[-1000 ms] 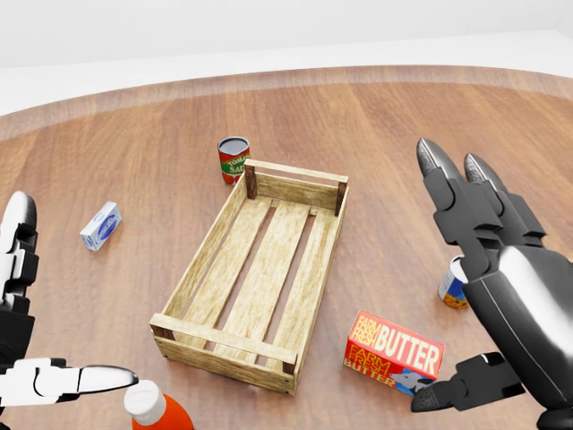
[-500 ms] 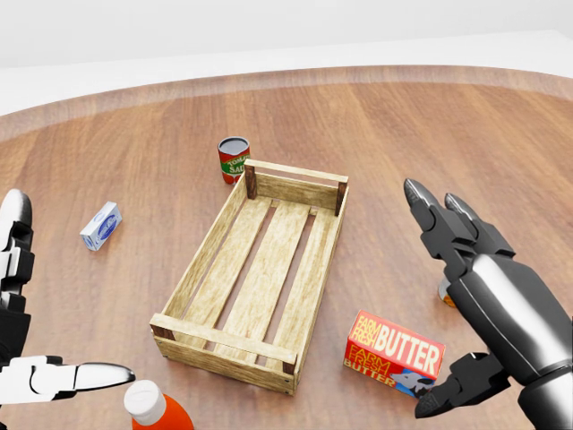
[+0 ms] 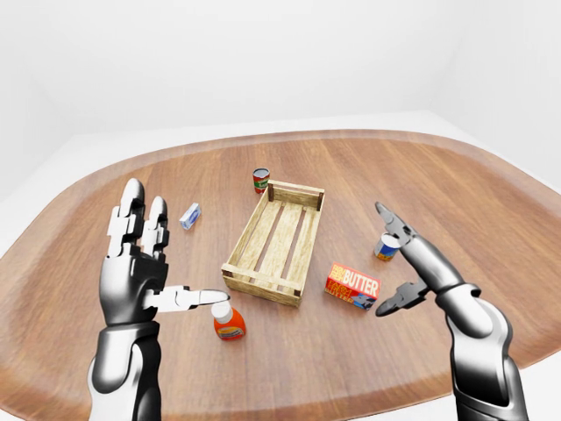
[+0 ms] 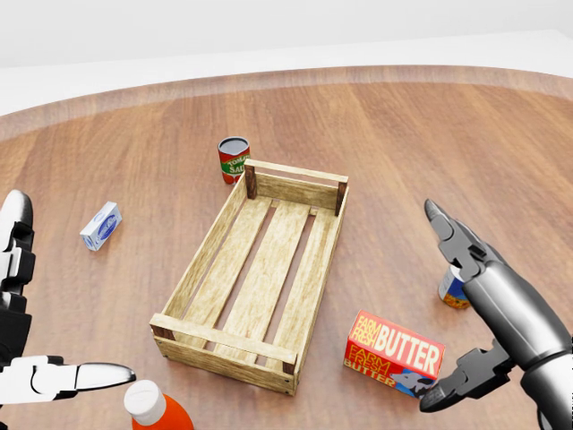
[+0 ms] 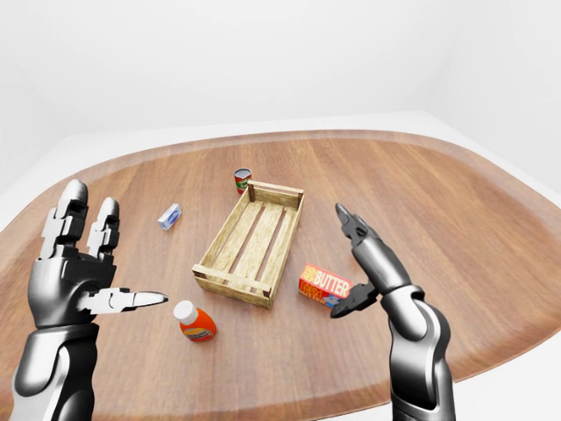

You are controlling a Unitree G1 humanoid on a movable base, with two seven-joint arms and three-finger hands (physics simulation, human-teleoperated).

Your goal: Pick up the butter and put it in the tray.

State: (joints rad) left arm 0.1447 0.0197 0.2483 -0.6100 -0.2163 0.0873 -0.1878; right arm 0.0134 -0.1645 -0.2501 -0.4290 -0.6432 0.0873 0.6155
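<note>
Open hands either side of the tray, butter untouched.
In the head view, the left hand (image 3: 140, 263) has its fingers spread; the wooden tray (image 4: 206, 269) sits centre; the butter (image 4: 395, 350) lies on the table (image 4: 403, 134) just right of it, beside the right hand (image 4: 474, 313), fingers splayed, thumb near the box.

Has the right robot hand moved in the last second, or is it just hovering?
Yes. The right robot hand has dropped toward the bottom of the head view, closer to the butter box, which stayed put.

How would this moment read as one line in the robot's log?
right hand: open, beside butter | butter: on table, outside tray | left hand: open, raised
</note>
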